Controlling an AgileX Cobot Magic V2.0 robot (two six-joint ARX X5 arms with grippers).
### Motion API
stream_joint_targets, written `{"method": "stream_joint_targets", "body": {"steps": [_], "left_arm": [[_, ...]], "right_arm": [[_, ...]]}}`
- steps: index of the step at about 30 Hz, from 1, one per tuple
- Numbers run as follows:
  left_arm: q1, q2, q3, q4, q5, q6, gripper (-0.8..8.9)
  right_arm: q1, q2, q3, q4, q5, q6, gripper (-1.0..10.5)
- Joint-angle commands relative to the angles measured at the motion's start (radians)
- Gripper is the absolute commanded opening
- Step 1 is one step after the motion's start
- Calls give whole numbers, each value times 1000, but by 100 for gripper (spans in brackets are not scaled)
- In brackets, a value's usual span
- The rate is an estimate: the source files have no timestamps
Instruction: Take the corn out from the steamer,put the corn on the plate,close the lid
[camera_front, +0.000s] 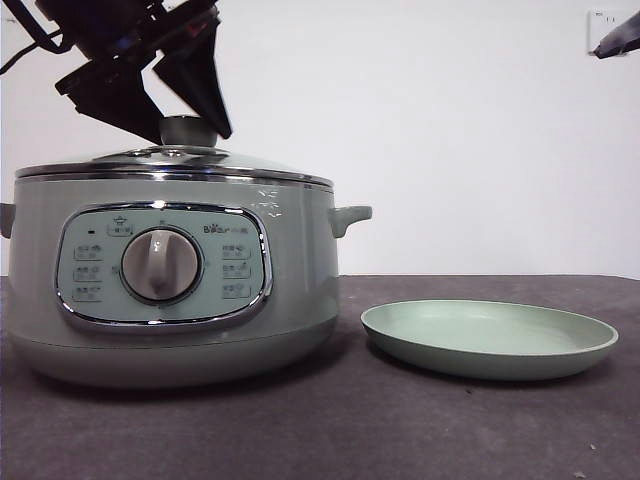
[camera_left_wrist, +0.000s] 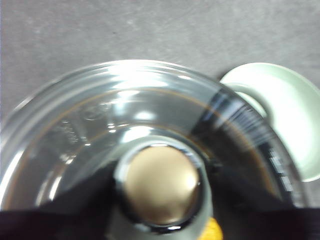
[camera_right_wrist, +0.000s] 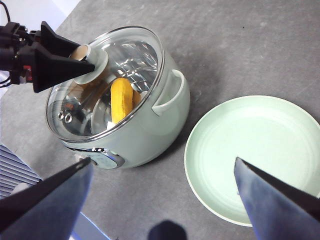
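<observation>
Two jaws of the left end effector (camera_front: 188, 125) straddle the knob (camera_front: 188, 130), not visibly clamped. The glass lid (camera_right_wrist: 107, 82), likely heavy and slick, covers the corn (camera_right_wrist: 121, 99) in the steamer (camera_front: 170, 280). The right end effector (camera_right_wrist: 165, 200) hangs spread above the plate (camera_right_wrist: 255, 155), at the steamer's 3 o'clock.

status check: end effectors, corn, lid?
Left end effector straddling lid knob, grip unconfirmed. Right end effector open, waiting high above plate. Corn inside steamer under lid, which blocks it.
</observation>
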Motion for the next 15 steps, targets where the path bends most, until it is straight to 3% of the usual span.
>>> {"method": "stream_joint_targets", "body": {"steps": [1, 7, 15], "left_arm": [[-6, 12, -5, -5, 4, 35, -13], [-6, 6, -4, 3, -2, 35, -9], [-5, -92, -4, 31, -122, 35, -9]], "right_arm": [[1, 2, 1, 3, 2, 6, 472], [2, 5, 1, 23, 2, 21, 469], [87, 71, 2, 69, -1, 63, 460]]}}
